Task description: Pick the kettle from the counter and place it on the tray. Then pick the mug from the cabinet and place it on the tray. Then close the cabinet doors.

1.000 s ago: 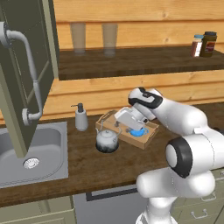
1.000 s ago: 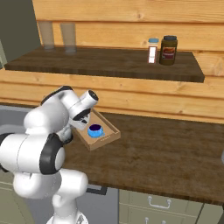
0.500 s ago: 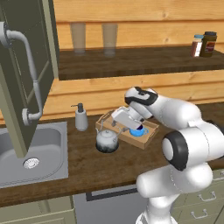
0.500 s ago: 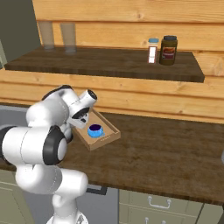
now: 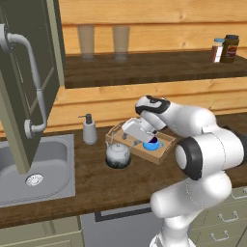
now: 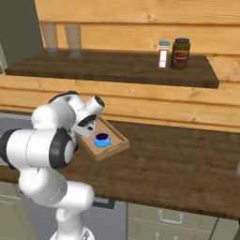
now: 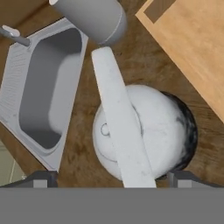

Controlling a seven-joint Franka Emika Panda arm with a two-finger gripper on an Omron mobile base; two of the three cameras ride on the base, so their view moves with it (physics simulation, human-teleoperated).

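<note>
While the end effector is hanging tilted over the tray beside the kettle, its two dark finger tips are standing wide apart and gripping nothing. Seen from the hand camera, the kettle is sitting upright on the worktop, with its pale handle running across the lid from top to bottom. Beside it, the steel sink is lying inset in the dark wood, and the soap bottle is standing at the basin's far corner.

From the left base camera, the kettle is resting on the worktop just in front of the tray, close to the rim but outside it. The blue mug is sitting inside the tray, partly hidden by the arm. From the right base camera, the mug is showing upright in the tray.

At the left, the cabinet door is standing open, its curved silver handle facing the room.
</note>
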